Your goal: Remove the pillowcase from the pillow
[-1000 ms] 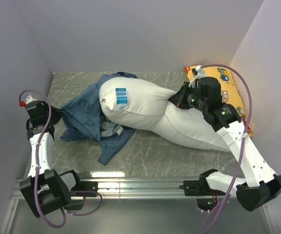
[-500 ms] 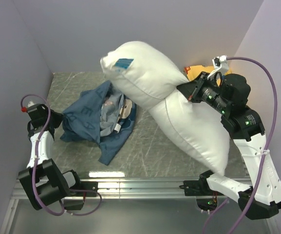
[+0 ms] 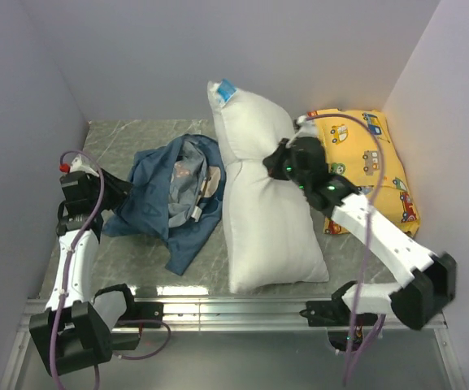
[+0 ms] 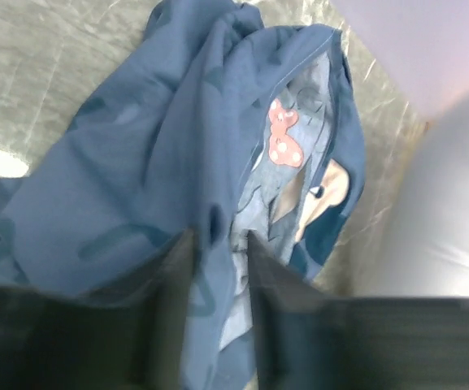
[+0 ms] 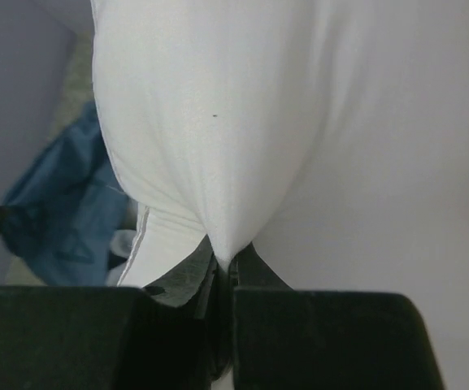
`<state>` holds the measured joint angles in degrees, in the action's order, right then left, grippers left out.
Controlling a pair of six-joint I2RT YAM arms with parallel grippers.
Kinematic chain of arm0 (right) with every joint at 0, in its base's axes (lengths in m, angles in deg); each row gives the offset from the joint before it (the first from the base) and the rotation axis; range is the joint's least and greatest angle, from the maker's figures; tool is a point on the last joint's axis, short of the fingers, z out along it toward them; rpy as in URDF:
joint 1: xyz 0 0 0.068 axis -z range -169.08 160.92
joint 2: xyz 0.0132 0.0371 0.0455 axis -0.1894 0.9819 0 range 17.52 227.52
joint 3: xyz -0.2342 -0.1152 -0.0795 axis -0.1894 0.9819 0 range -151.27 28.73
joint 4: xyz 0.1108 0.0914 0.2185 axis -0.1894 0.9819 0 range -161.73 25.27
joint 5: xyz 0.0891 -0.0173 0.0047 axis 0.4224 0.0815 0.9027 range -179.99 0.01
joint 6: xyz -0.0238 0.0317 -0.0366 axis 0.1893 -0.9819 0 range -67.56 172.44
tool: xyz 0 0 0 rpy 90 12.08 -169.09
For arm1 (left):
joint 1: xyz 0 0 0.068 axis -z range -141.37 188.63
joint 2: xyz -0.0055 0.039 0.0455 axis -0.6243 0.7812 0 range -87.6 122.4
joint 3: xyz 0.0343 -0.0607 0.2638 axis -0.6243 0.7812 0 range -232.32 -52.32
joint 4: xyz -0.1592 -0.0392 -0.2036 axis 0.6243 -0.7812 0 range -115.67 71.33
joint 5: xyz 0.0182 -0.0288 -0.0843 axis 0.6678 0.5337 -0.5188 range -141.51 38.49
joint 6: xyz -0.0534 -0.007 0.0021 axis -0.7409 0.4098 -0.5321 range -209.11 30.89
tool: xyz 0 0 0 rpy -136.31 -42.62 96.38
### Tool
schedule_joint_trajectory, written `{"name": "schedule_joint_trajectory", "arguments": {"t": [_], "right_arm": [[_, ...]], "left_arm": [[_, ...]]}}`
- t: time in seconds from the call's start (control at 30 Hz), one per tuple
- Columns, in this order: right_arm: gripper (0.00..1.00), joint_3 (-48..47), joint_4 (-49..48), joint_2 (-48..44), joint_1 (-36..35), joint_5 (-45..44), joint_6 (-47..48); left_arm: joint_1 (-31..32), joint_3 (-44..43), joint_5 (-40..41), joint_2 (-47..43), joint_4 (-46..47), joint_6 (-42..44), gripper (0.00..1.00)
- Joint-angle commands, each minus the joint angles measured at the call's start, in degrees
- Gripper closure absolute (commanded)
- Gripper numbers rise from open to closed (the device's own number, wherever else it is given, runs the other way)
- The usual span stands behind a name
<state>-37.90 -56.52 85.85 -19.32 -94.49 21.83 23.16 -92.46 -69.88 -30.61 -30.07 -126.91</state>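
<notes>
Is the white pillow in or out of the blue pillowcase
Out. The pillow lies wholly bare beside the crumpled pillowcase, pinched by the right gripper.

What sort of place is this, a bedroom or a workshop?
Probably a robot test booth, not a bedroom: plain walls box in a stone-patterned table, two arms are bolted to a metal rail, and the white pillow and blue pillowcase look like practice props.
</notes>
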Motion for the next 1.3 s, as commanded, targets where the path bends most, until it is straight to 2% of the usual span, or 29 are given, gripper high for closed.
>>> {"name": "schedule_joint_trajectory", "arguments": {"t": [0.0, 0.03, 0.07, 0.17, 0.23, 0.27, 0.33, 0.37, 0.43, 0.47, 0.57, 0.63, 0.77, 0.93, 0.97, 1.1, 1.27], "right_arm": [[1.0, 0.53, -19.5, 5.65, -5.52, -10.44, 2.31], [1.0, 0.45, -19.86, 7.32, -6.05, -10.36, 2.05], [1.0, 0.45, -20.64, 10.38, -6.58, -9.67, 0.74], [1.0, 0.8, -22.58, 14.88, -7.64, -6.07, -2.16], [1.0, 0.63, -22.93, 16.56, -8.26, -4.4, -3.05], [0.93, 0.28, -22.24, 17.7, -8.34, -2.3, -3.49], [0.82, -0.6, -21.18, 17.8, -8.34, -0.96, -3.58], [0.68, -0.78, -20.4, 17.36, -8.34, 0.35, -3.4], [0.54, -2.09, -18.9, 16.31, -8.34, 1.76, -3.14], [0.44, -2.88, -16.37, 15.08, -8.17, 2.38, -2.88], [0.32, -5.09, -12.05, 11.84, -7.47, 4.22, -3.66], [0.29, -4.83, -10.37, 8.59, -6.77, 7.72, -4.1], [0.27, -1.23, -6.78, 1.47, -5.36, 9.94, -4.81], [0.24, 7.38, -1.41, -11.61, -4.57, 2.14, -3.32], [0.22, 8.87, 0.25, -13.65, -4.48, -0.58, -2.88], [0.19, 17.74, 3.42, -22.97, -4.48, -5.33, -2.18], [0.08, 23.03, 8.0, -32.9, -4.48, -10.01, -2.35]], "left_arm": [[0.61, -2.39, 0.0, -3.81, -4.5, 4.83, 0.59], [0.7, -3.18, -0.17, -4.43, -5.73, 5.63, 0.54], [0.7, -4.93, -0.17, -5.91, -6.78, 6.5, 0.43], [1.31, -8.1, -0.44, -9.16, -10.65, 9.49, 0.26], [1.49, -9.07, -1.74, -11.19, -12.15, 10.64, 0.2], [1.49, -9.25, -2.28, -13.46, -12.59, 10.64, 0.17], [2.01, -9.08, -4.11, -15.67, -12.68, 9.16, 0.15], [2.36, -7.6, -5.26, -17.51, -12.42, 8.11, 0.15], [4.64, -5.92, -7.11, -19.19, -11.72, 5.29, 0.16], [5.78, -4.7, -5.38, -21.2, -11.63, 4.76, 0.16], [10.97, -3.37, -0.2, -24.81, -11.62, 4.14, 0.15], [14.14, -3.45, 1.57, -25.0, -12.94, 5.89, 0.16], [15.11, -3.45, 7.55, -25.52, -16.11, 7.92, 0.13], [15.11, -2.4, 5.54, -28.34, -14.8, 8.27, 0.1], [15.11, -1.7, 5.28, -29.21, -14.53, 8.27, 0.01], [17.31, -0.55, 5.19, -30.89, -13.91, 7.74, 0.01], [17.84, 0.23, 5.01, -32.21, -13.04, 7.83, 0.01]]}}
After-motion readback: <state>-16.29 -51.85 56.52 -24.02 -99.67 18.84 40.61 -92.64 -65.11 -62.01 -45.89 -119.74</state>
